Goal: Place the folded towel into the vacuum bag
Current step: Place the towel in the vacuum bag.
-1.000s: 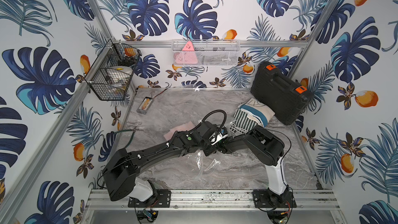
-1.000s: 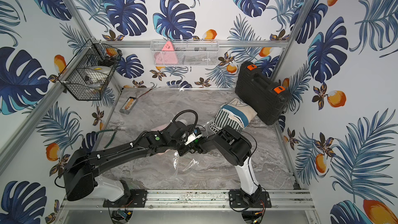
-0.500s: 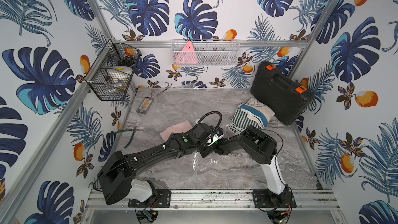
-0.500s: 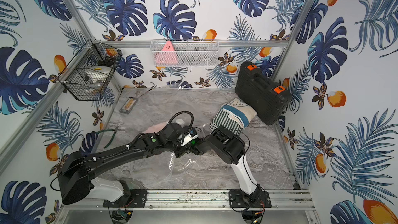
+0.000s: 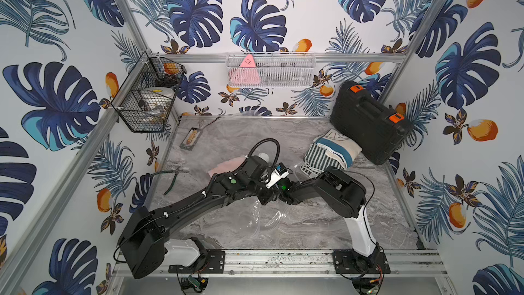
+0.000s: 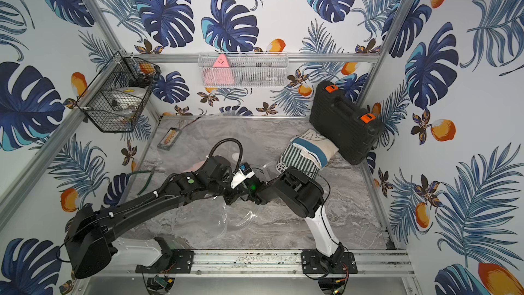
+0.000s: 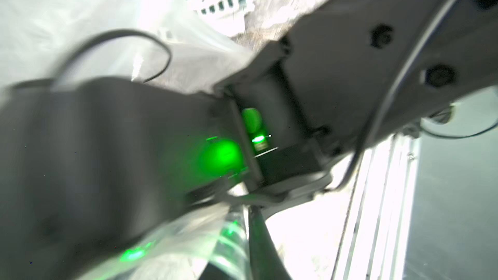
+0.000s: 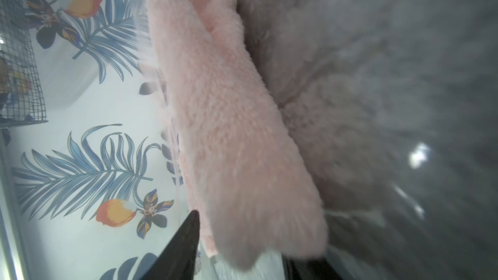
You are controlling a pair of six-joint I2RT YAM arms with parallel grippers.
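Note:
The folded towel [image 5: 226, 166] [image 6: 195, 165] is pink and fluffy and lies on the table behind my left arm. The vacuum bag [image 5: 266, 219] [image 6: 238, 222] is clear crinkled film spread under both wrists, with its white valve disc [image 5: 263, 156] behind them. In the right wrist view the towel [image 8: 229, 130] fills the middle, and my right gripper [image 8: 245, 249] stands open around its near end. Glossy film covers the table beside it; I cannot tell whether the towel lies inside the bag. My left gripper [image 5: 268, 198] [image 7: 249, 211] meets the right wrist over the bag [image 7: 231, 238]. Film drapes over one jaw, and the picture is blurred.
A black tool case [image 5: 368, 123] leans in the back right corner with striped folded cloths [image 5: 331, 148] in front of it. Green-handled pliers [image 5: 170, 180] and a small tray [image 5: 190, 138] lie at the left. A wire basket [image 5: 147, 103] and a mesh shelf [image 5: 269, 70] hang on the walls.
Both wrists have shifted left, staying together. Slightly less of the pink towel shows behind the left arm.

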